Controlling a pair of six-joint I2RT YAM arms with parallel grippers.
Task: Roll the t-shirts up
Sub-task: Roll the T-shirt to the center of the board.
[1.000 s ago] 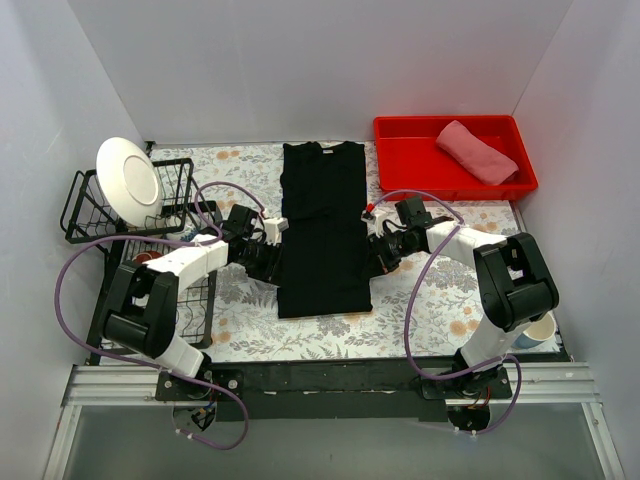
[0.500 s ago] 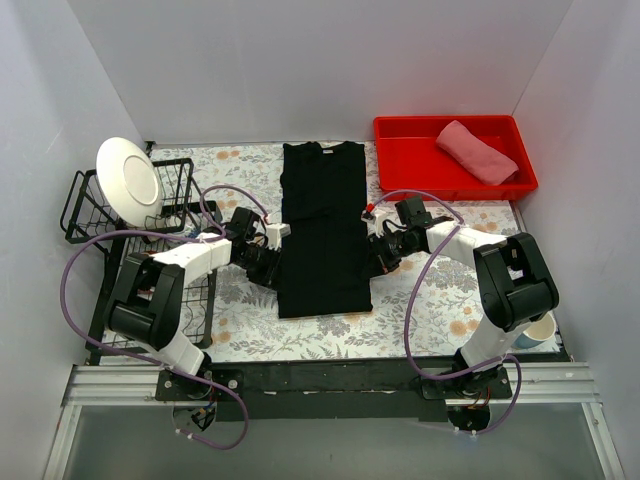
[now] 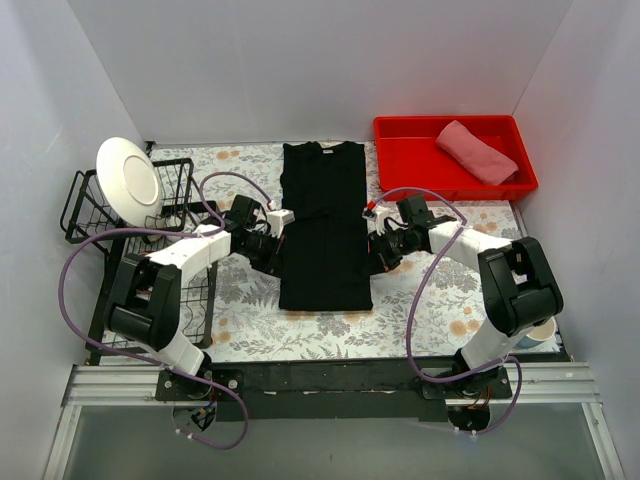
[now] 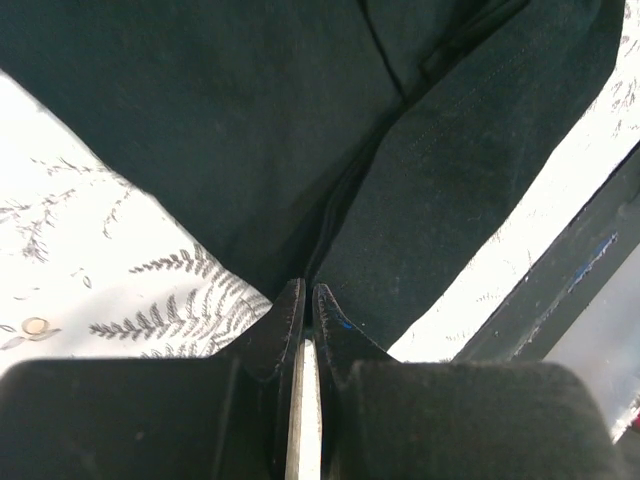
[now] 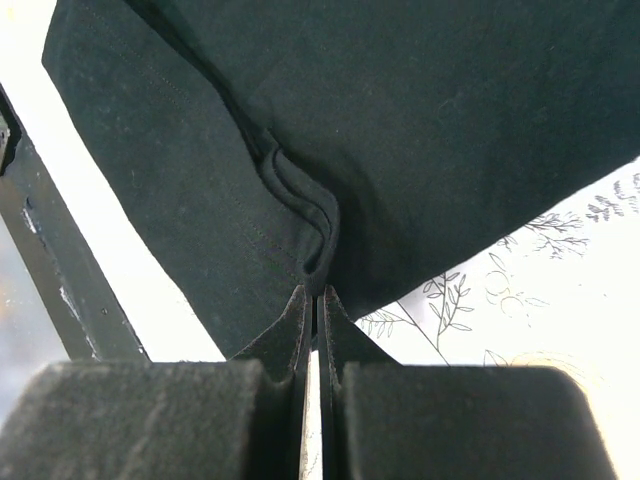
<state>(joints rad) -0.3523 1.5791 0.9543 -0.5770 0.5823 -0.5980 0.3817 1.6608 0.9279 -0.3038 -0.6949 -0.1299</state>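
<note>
A black t-shirt (image 3: 322, 225), folded into a long strip, lies down the middle of the floral table. My left gripper (image 3: 277, 252) is shut on its left edge, pinching a fold of black cloth (image 4: 330, 230) at the fingertips (image 4: 290, 300). My right gripper (image 3: 375, 253) is shut on the right edge, where a bunched fold (image 5: 310, 215) runs into the fingertips (image 5: 330, 300). A rolled salmon-pink t-shirt (image 3: 477, 150) lies in the red bin (image 3: 400, 165) at the back right.
A black wire rack (image 3: 88, 205) holding a white plate (image 3: 127, 182) stands at the left. The black table frame (image 3: 340, 375) runs along the near edge. A cup (image 3: 538, 332) sits by the right arm's base.
My left gripper has moved in to the shirt's left edge and shut on it. The shirt's near end has pulled slightly away from the front. The right gripper stays shut on its edge.
</note>
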